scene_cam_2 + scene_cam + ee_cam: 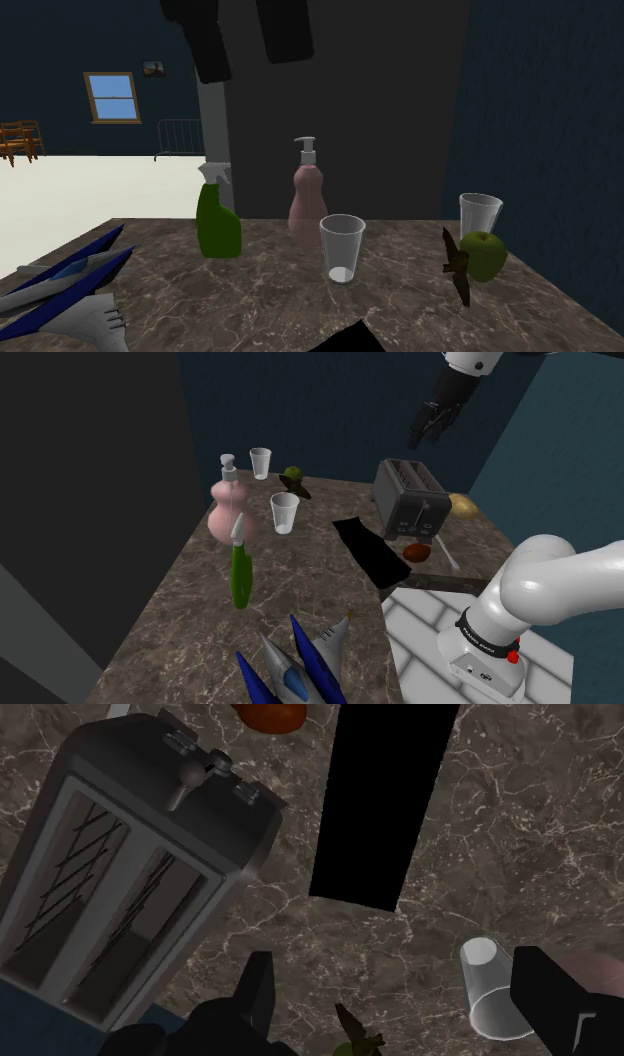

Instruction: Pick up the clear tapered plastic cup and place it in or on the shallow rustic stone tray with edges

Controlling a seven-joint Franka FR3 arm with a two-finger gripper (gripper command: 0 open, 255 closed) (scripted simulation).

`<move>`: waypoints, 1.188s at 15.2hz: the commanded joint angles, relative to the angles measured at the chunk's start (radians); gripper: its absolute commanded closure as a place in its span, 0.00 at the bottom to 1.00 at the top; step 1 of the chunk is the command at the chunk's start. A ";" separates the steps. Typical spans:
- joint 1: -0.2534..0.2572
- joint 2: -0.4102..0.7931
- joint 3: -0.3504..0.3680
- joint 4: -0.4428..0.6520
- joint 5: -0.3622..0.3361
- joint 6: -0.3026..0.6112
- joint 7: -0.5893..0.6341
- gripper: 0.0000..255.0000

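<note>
I have the gripper [431,424] hanging high over the far end of the tabletop [190,607], above the toaster [409,498]. It is released: from the wrist its two black fingers stand well apart, with marble far below them.

The cup [285,513] stands upright on the tabletop, touching nothing. It sits between the pink soap bottle [226,504] and the far end of the tray [374,555], near the tray but apart from it. From the wrist it shows far below, close by one finger and clasped by neither. A second cup [261,462] stands upright farther back, near the green apple [293,476] (the two cups look much alike, both clear and tapered, so I go by the one nearer the tray).

The tray lies flat beside the toaster, on the shoulder view's left of it, and runs lengthwise back toward the stand. It is drawn as plain black, so I can make out no rim. A red-brown lump [418,551] lies in front of the toaster, just beside the tray.

A green spray bottle [240,567] stands just on the stand's side of the soap bottle. A blue and silver toy ship [295,664] lies at the tabletop's near edge.
</note>
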 commanded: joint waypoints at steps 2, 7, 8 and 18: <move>0.001 0.023 0.004 -0.007 0.007 0.028 0.012 0.00; 0.006 0.156 0.026 -0.025 0.040 0.165 0.067 0.00; 0.008 0.185 0.030 -0.025 0.046 0.192 0.077 0.00; 0.021 0.515 0.067 0.052 0.098 0.425 0.168 0.00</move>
